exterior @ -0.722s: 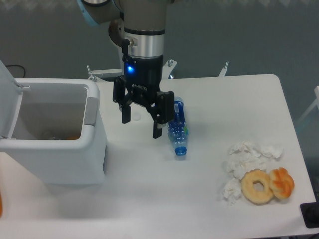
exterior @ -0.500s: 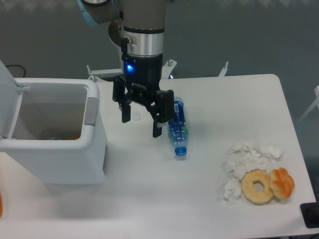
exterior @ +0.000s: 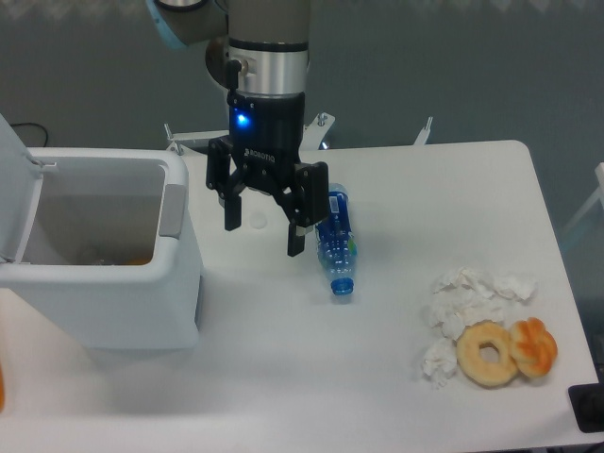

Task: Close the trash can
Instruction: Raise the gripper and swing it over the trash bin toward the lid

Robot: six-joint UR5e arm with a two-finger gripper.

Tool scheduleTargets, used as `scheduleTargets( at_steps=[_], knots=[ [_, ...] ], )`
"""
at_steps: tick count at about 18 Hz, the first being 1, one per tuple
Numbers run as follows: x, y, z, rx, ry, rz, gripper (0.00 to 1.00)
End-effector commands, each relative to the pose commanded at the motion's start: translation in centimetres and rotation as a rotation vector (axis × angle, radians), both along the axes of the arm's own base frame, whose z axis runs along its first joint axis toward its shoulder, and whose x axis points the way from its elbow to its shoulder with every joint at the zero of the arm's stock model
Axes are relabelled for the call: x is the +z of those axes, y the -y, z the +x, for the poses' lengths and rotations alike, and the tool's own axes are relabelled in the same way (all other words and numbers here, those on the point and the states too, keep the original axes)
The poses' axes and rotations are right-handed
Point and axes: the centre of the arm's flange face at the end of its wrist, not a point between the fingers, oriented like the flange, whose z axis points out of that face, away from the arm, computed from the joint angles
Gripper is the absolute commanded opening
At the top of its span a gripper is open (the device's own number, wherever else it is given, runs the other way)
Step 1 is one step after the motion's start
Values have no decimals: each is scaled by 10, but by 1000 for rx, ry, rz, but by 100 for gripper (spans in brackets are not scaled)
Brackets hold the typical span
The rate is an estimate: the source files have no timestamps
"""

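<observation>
Camera view shows my gripper (exterior: 263, 226) empty, fingers spread, hanging over the table right of the trash can (exterior: 104, 283), which stands open at the left edge. Its lid (exterior: 17, 193) looks light, rigid, hinged; I'd push its upper edge, not grasp

Bright, even overhead light, soft shadows, sharp focus throughout.

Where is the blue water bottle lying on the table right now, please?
The blue water bottle lies on its side near the table's middle, just right of the open gripper, with the trash can further left.
</observation>
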Motion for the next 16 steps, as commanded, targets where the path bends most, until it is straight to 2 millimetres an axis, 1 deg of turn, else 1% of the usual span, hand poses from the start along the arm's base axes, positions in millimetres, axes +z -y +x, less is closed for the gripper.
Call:
scheduleTargets(
  at_steps=[4,6,8,11,13,16],
  knots=[
    [1,0,3,96,75,27,100],
    [5,-2,6,138,107,46,100],
    [10,-6,14,144,118,57,100],
    [19,-5,18,193,162,90,100],
    [24,-4,24,232,234,128,100],
    [38,-5,42,268,329,185,100]
  ],
)
